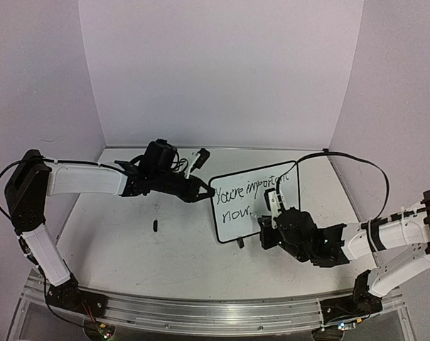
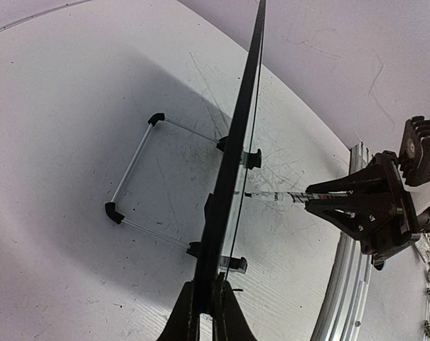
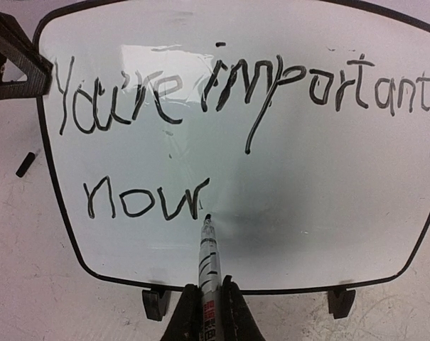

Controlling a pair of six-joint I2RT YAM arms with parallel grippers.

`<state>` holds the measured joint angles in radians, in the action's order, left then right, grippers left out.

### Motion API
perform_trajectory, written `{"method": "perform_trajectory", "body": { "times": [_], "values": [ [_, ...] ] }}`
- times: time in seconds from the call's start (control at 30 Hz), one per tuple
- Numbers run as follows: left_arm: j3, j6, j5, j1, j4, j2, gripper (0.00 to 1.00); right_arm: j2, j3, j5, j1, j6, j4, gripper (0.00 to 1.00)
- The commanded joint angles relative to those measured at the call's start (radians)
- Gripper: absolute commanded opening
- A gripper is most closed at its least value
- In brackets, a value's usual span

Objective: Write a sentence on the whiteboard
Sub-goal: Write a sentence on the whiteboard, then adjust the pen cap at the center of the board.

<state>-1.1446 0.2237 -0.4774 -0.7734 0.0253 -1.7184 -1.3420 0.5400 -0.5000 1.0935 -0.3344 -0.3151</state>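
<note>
The whiteboard [image 1: 232, 229] stands upright on the table and reads "You're important now". My left gripper [image 1: 204, 192] is shut on its left edge. In the left wrist view the board [image 2: 232, 156] is edge-on between the jaws of my left gripper [image 2: 206, 302]. My right gripper [image 1: 270, 217] is shut on a marker [image 3: 208, 263] in front of the board [image 3: 307, 185]. The marker's tip rests at the board's face just after the "w" of "now". The marker [image 2: 278, 196] also shows from the side, meeting the board.
A small black marker cap [image 1: 155, 226] lies on the table left of the board, also in the right wrist view [image 3: 25, 163]. The board's two black feet [image 3: 156, 302] stand on the scuffed tabletop. White walls enclose the back and sides.
</note>
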Motion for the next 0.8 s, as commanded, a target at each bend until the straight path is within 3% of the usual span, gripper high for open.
{"method": "perform_trajectory", "body": {
  "times": [0.0,0.37,0.5,0.63,0.77],
  "values": [
    [-0.03,-0.046,0.054,0.005,-0.013,0.006,0.0,-0.02,0.025,-0.014,-0.007,0.001,-0.045,0.0],
    [-0.029,-0.046,0.053,0.005,-0.013,0.009,0.0,-0.063,0.04,-0.049,-0.012,0.009,-0.059,0.0],
    [-0.029,-0.048,0.057,0.005,-0.013,0.006,0.01,0.02,0.047,0.001,-0.01,-0.028,0.045,0.0],
    [-0.03,-0.059,0.063,0.005,-0.013,0.008,0.17,0.172,0.062,0.067,-0.01,-0.064,0.215,0.0],
    [-0.03,-0.08,0.096,0.006,-0.018,0.024,0.37,0.333,0.056,0.014,-0.012,-0.082,0.304,0.0]
  ]
}}
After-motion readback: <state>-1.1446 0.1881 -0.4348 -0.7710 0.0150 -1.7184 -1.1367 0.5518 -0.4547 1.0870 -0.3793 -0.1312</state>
